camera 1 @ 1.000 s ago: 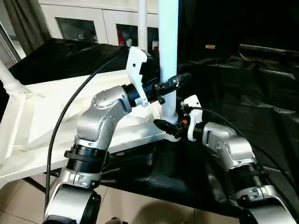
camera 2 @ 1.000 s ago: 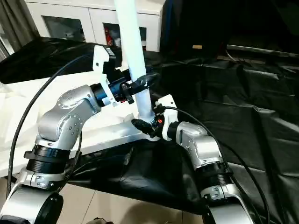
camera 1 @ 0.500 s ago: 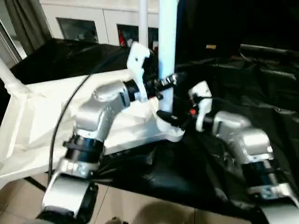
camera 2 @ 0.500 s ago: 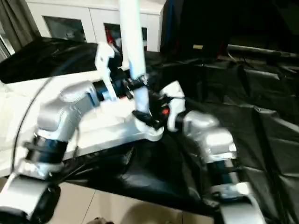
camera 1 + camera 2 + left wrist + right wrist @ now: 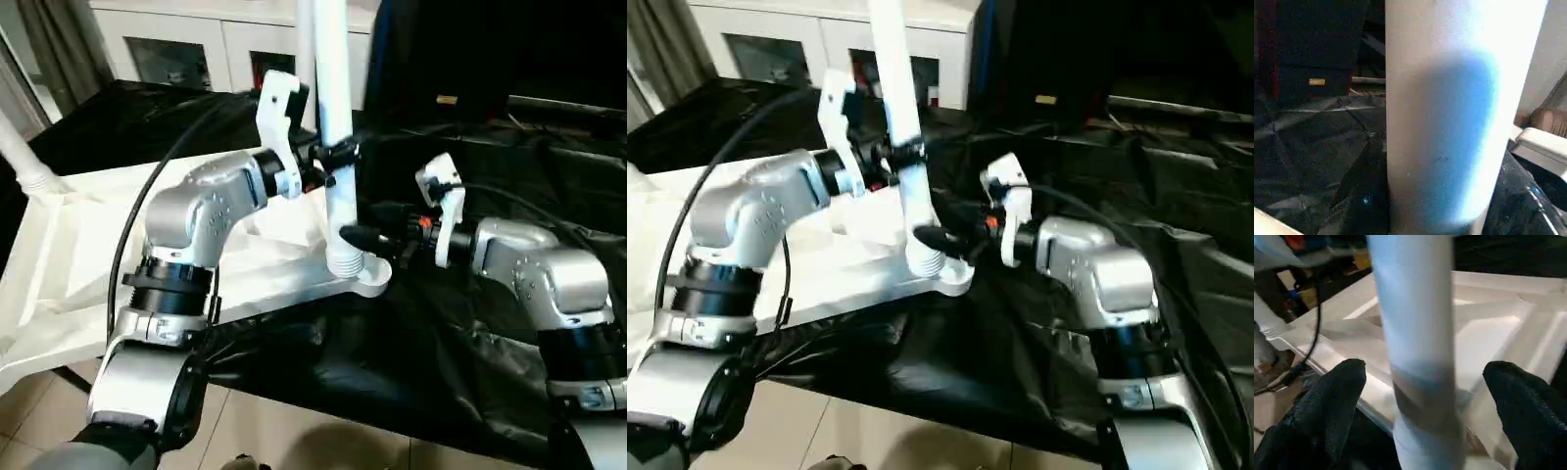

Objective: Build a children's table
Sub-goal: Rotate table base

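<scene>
Left wrist view, tube leg (image 5: 1449, 117) hiding left gripper's fingers

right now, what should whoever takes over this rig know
Left end effector: shut on the upright leg, partway up.
Right end effector: open, fingers on either side of the leg near its base, not touching.
Tabletop lies underside up on the black cloth; the leg's ribbed end sits at the near corner socket.
A second leg stands at the far left corner.
Left: seat this leg, fit the rest.
</scene>
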